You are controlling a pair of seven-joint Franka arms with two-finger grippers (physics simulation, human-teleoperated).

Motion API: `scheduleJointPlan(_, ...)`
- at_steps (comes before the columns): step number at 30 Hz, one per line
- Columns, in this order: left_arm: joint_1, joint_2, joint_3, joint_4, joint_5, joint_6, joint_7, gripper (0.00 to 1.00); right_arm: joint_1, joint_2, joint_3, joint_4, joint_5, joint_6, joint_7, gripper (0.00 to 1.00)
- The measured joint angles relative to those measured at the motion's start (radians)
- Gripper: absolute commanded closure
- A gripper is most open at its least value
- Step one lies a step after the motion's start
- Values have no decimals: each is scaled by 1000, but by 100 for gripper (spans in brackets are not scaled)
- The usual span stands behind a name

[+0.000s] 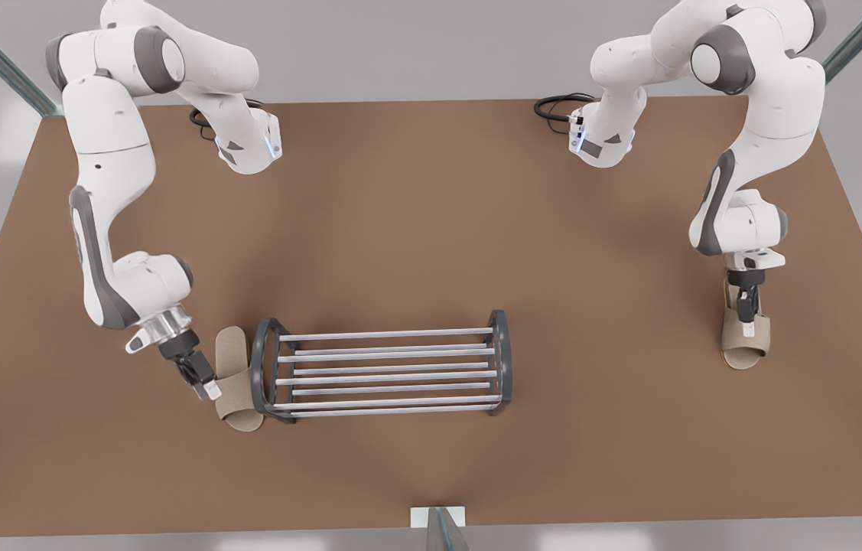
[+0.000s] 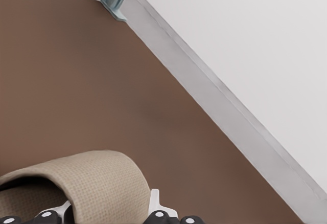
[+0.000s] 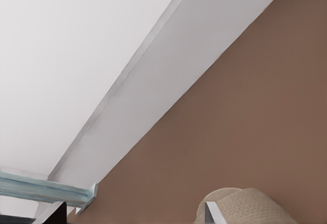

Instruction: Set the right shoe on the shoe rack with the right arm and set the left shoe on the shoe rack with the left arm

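Observation:
The shoe rack point(image 1: 385, 376) stands low on the brown table, at the front view's centre-left. The left shoe point(image 1: 235, 367), a beige slipper, lies against the rack's end on the front view's left. My left gripper point(image 1: 205, 386) is open around its strap point(image 2: 97, 183), one finger point(image 2: 153, 203) outside and one under it. At the front view's far right lies the right shoe point(image 1: 744, 348), also a beige slipper. My right gripper point(image 1: 746, 327) is down on it, open, with one finger point(image 3: 209, 213) at the strap point(image 3: 255, 206).
The table's near edge point(image 1: 247, 528) runs close in front of the rack, with a grey-green post point(image 1: 438, 528) at its middle. The table's side edge lies just beyond the right shoe. Bare brown tabletop point(image 1: 614, 367) stretches between the rack and the right shoe.

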Motion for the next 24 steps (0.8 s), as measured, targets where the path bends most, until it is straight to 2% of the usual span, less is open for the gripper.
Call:
scheduleJointPlan(4, -1, 4, -10, 5, -31, 9, 0, 30, -11, 35, 1, 10, 43, -68, -112, 0)
scheduleJointPlan(6, 0, 5, -15, 5, -44, 12, -2, 39, -20, 54, 11, 9, 54, -104, -160, 0)
scheduleJointPlan(15, 0, 11, -22, 60, -76, 14, -29, 39, -45, 34, 45, -33, 118, -169, -326, 0)
scheduleJointPlan(17, 0, 14, -23, 67, -93, 12, -36, 67, -49, 14, 45, -36, 119, -167, -353, 0)
scheduleJointPlan(18, 0, 12, -26, 79, -111, 12, -39, 73, -50, -1, 46, -48, 120, -165, -365, 0)
scheduleJointPlan(19, 0, 10, -28, 101, -125, 14, -41, 77, -51, -23, 46, -71, 121, -163, -377, 0)
scheduleJointPlan(24, -1, -39, -30, 143, -158, 51, -48, 77, -54, -150, 42, -275, 199, -190, -376, 0)
